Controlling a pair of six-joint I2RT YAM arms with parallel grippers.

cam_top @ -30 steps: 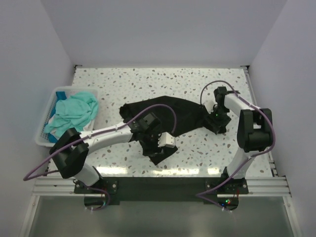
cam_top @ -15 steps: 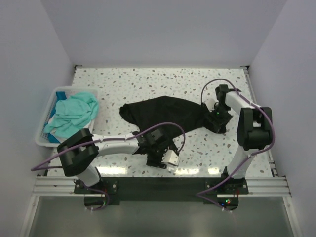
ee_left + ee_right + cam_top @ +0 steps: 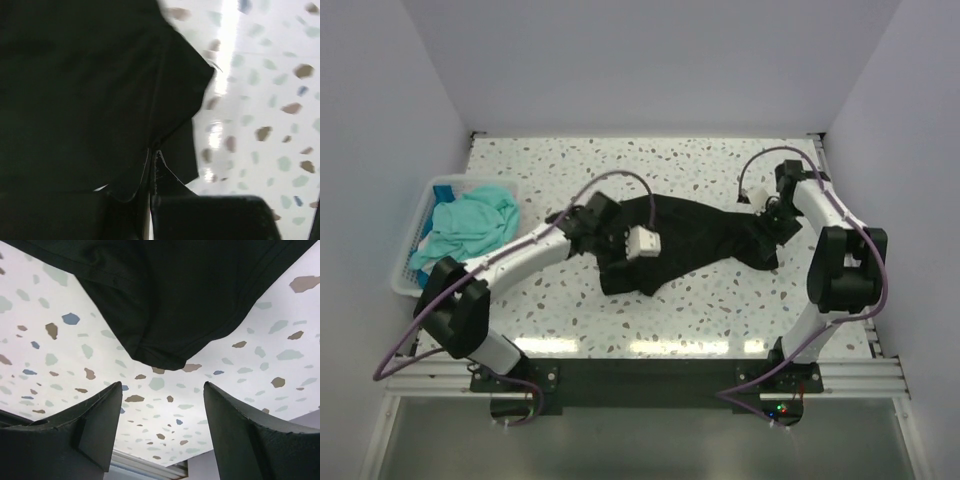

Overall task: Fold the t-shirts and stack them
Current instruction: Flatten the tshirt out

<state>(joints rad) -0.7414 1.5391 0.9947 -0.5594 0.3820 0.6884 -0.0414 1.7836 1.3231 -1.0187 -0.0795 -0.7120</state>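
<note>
Black shirt is pinched by the left gripper; right gripper stands released near the right edge. I think it should take that hem, then both stretch it flat.

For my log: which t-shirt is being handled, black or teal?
The black t-shirt, spread on the table with the left fingers shut on it; the teal t-shirts lie bunched in the basket.
</note>
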